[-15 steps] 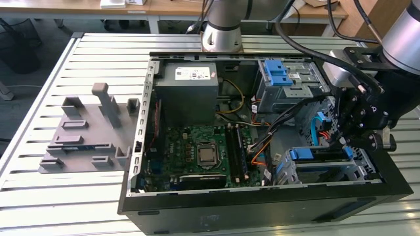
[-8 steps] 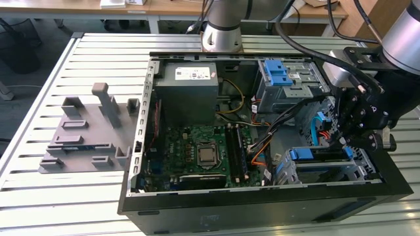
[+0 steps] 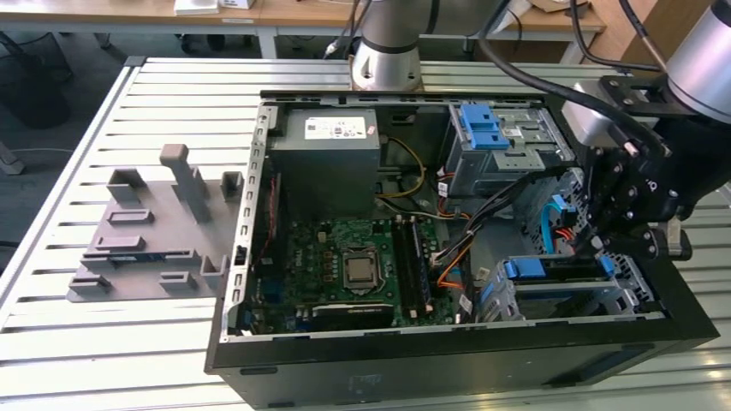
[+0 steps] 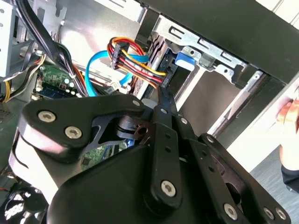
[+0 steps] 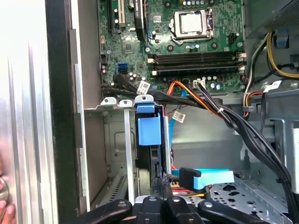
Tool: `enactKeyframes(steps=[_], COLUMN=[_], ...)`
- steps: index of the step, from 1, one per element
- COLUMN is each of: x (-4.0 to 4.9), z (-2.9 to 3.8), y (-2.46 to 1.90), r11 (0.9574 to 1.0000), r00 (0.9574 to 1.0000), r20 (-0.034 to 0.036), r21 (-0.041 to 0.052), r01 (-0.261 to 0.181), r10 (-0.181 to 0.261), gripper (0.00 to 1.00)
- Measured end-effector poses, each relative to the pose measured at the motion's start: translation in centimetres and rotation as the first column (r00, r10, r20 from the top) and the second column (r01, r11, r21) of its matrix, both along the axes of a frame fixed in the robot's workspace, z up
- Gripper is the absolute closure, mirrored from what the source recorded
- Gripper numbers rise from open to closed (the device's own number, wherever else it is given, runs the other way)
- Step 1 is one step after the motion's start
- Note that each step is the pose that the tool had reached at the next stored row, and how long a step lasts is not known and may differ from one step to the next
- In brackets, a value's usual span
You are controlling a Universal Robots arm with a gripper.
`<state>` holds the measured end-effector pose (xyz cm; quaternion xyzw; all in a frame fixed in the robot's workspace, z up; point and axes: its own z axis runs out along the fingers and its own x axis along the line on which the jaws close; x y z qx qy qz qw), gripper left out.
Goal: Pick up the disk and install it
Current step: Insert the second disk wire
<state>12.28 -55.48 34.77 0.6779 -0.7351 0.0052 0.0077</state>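
You are looking at the gripper (image 5: 161,189) pressing down inside the open computer case (image 3: 457,360), with its fingers (image 5: 164,183) closed together, tips touching the rear edge of the disk (image 5: 148,158). The disk is sitting on edge directly ahead of the fingertips, in the drive cage (image 5: 117,154), its blue bracket (image 5: 149,131) facing outward. You are likely seeing the fingers clenched so they act as one rigid pusher, seating the disk along the cage rails.

The pincer (image 5: 161,184) tips are hidden against the disk (image 5: 150,158) edge
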Motion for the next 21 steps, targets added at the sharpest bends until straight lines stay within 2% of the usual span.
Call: enactKeyframes(steps=[10, 17, 21], x=[-0.15, -1.26, -1.54], z=[1.91, 1.99, 2.22], y=[0.0, 0.0, 0.0], r11=[1.0, 1.0, 1.0], r00=[1.0, 1.0, 1.0], r20=[0.0, 0.0, 0.0003], r21=[0.0, 0.0001, 0.0005], r01=[0.0, 0.0, 0.0], r10=[0.0, 0.0, 0.0], gripper=[0.89, 0.89, 0.89])
